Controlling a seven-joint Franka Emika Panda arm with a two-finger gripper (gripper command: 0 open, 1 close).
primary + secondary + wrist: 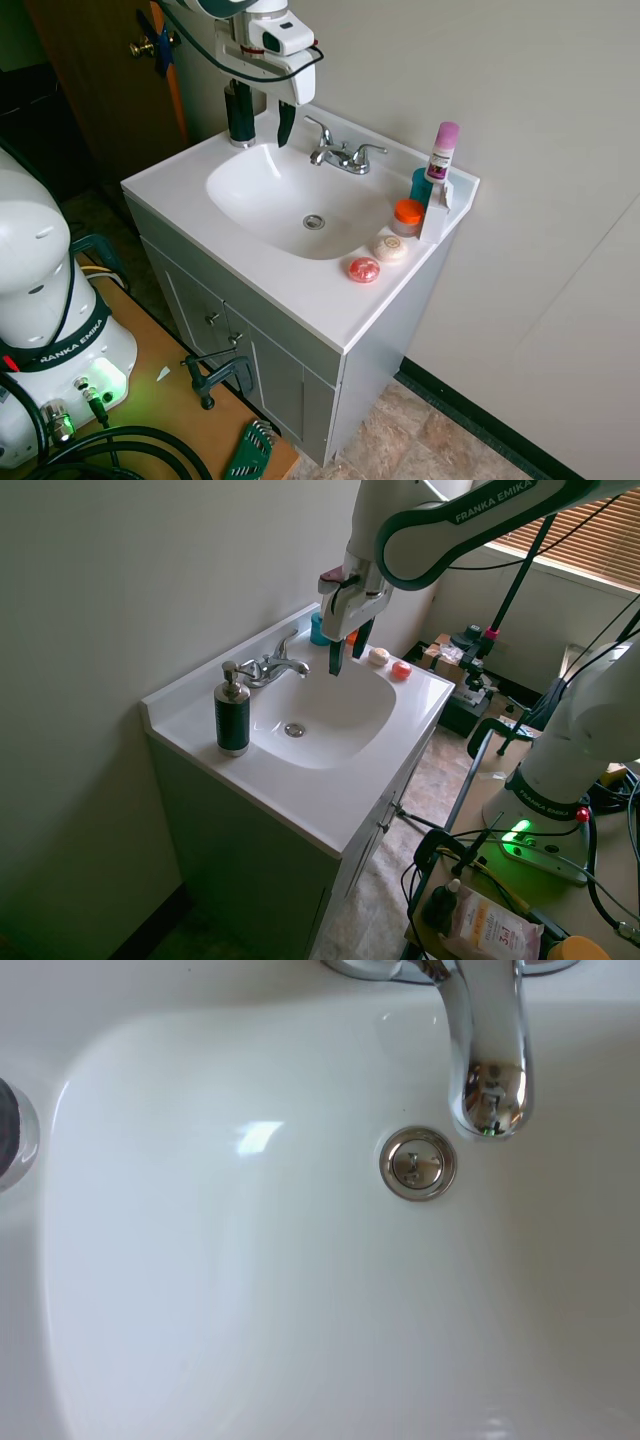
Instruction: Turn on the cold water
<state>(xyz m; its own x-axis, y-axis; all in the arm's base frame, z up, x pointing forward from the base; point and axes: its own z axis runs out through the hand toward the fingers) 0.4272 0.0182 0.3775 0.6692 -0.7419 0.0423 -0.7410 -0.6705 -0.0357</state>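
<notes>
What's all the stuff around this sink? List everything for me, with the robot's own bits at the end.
Sink: one, white, set in a grey cabinet against the wall.
Faucet: one, chrome, two lever handles, at the back of the basin; no water running.
Drain: one, chrome, in the basin bottom.
Pump bottle: one, black with silver top, on the rim beside the faucet.
Soaps: two, one pink, one cream, on the front corner of the counter.
Orange-lidded jar: one, behind the soaps.
Pink-capped bottle: one, white, by the wall.
Teal cup: one, beside that bottle.
Gripper: one, white with dark fingers, open, hanging above the basin.
</notes>
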